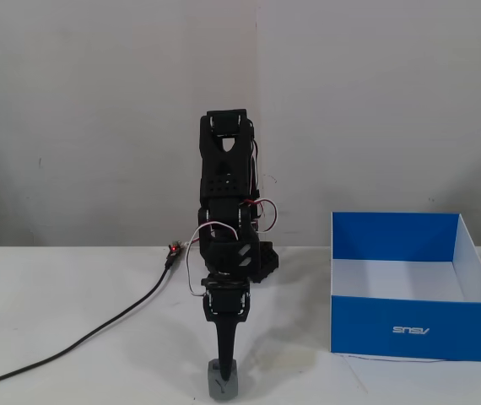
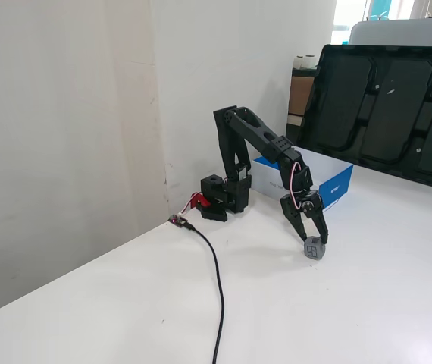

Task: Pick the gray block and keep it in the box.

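A black robot arm reaches down to a white table (image 1: 72,312), its gripper (image 2: 314,241) lowered over the gray block (image 2: 314,249), fingers set close around the block's sides; whether they truly squeeze it cannot be told. The block rests on the table between the fingertips. The blue box (image 1: 409,325) stands well apart, to the right of the gripper in the front-facing fixed view.
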Controlling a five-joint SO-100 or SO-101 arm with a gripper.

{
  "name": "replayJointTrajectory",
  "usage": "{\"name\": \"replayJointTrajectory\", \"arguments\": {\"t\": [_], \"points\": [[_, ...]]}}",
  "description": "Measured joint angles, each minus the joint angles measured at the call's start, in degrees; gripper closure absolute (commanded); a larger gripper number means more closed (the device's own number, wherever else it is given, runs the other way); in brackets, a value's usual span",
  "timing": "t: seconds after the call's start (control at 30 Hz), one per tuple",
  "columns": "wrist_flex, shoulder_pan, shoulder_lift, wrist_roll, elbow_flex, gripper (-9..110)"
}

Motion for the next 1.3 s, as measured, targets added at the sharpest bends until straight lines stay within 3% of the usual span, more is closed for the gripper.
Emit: {"name": "replayJointTrajectory", "arguments": {"t": [0.6, 1.3], "points": [[5.7, -0.6, 4.0, 0.4, -3.3, 99], [13.9, -20.0, 30.8, 0.4, -3.4, 99]]}}
